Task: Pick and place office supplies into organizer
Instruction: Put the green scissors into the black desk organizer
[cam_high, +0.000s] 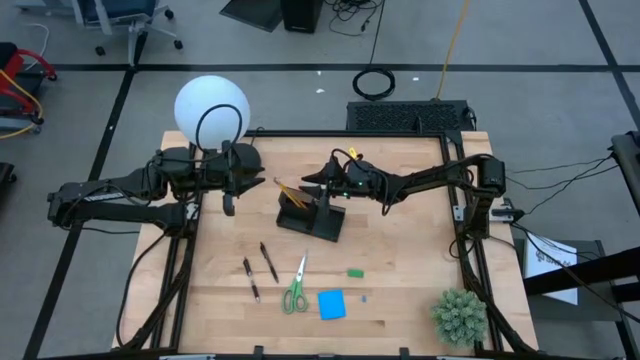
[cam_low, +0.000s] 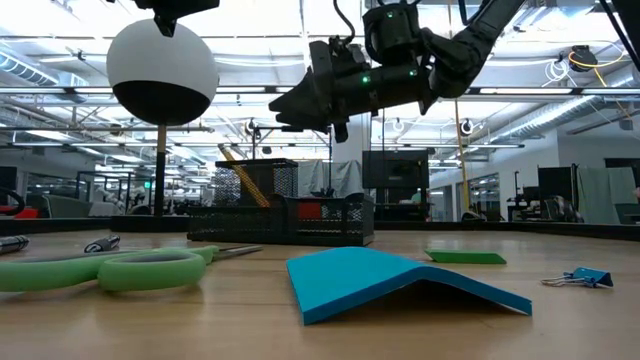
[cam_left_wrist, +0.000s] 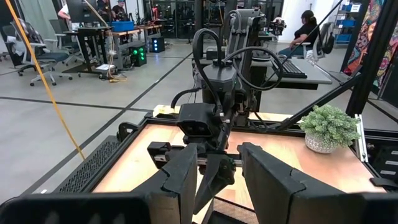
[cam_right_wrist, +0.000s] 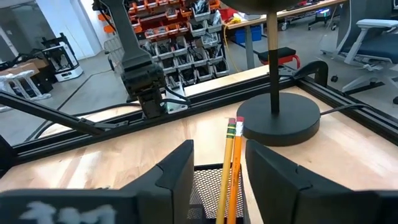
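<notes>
While the right gripper (cam_high: 318, 180) hangs over the black organizer (cam_high: 312, 217), its two fingers (cam_right_wrist: 177, 171) stand apart with two pencils (cam_right_wrist: 231, 165) beyond their tips. The fingers do not touch the pencils. The pencils stand tilted in the tall part of the organizer, with their eraser ends up.

The left gripper (cam_high: 230, 190) waits near the round lamp base (cam_right_wrist: 281, 123), off to the organizer's side. Its fingers (cam_left_wrist: 186, 174) are apart too, and they hold nothing.

On the table nearer the front edge lie the other things (all outside the organizer). Two dark pens (cam_high: 259, 270) lie side by side. Just beside them are the green scissors (cam_high: 295, 291), then the blue sticky-note pad (cam_high: 331, 304). A small green eraser (cam_high: 355, 272) lies a little apart. A potted plant (cam_high: 459, 315) sits in the corner.
</notes>
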